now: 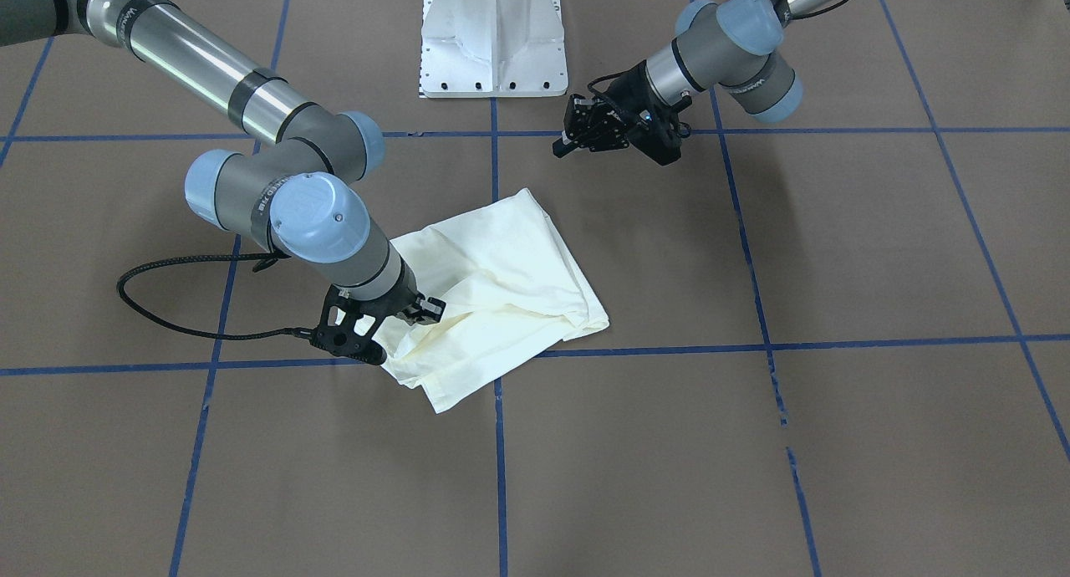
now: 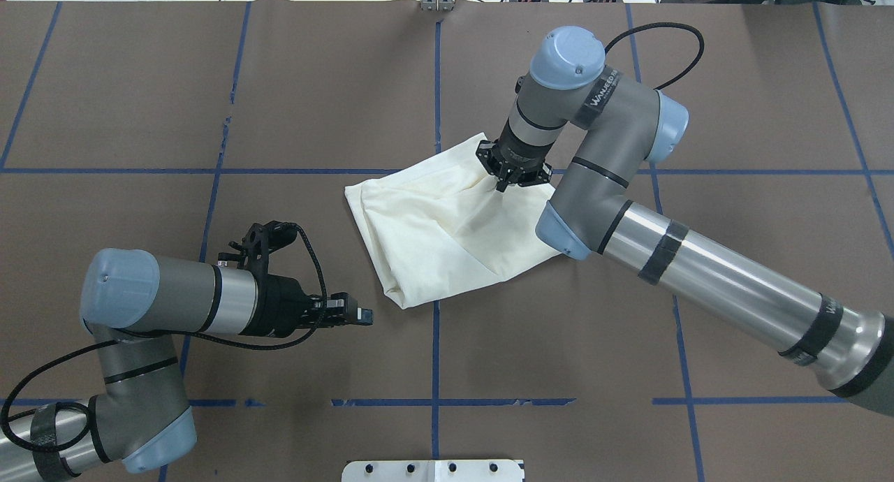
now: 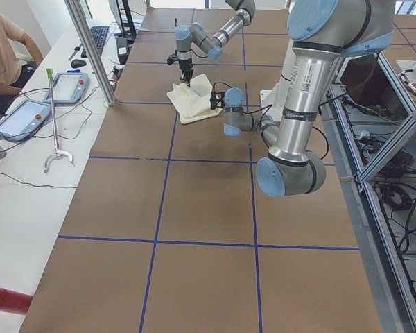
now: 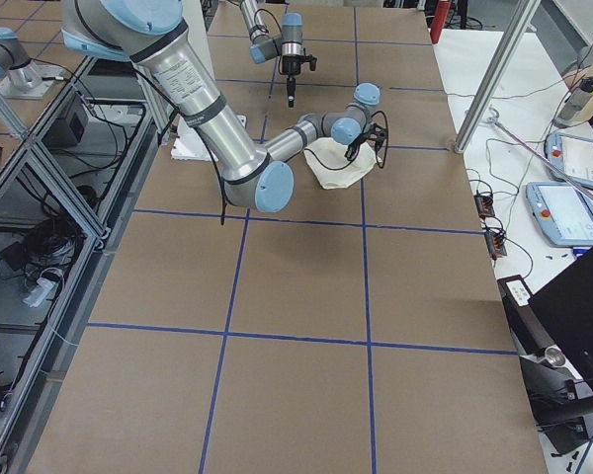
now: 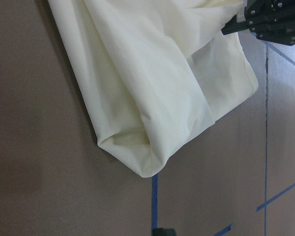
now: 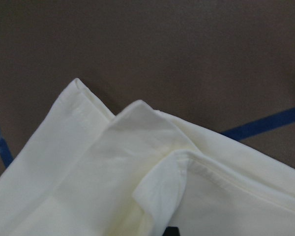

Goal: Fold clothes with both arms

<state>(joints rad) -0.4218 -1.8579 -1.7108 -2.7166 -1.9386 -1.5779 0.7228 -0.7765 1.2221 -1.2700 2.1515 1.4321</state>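
The cream shirt lies folded into a rough rectangle in the middle of the brown table, with its print hidden. It also shows in the front view. My right gripper points down onto the shirt's far right part and is shut on a pinch of its fabric, with creases running toward it. In the front view the right gripper is at the shirt's edge. My left gripper is shut and empty. It hangs tilted above the table, a little left of the shirt's near corner.
The white pedestal base stands at the robot's side of the table. Blue tape lines cross the brown table cover. A black cable loops beside the right wrist. A side table with tablets and an operator runs along the far edge.
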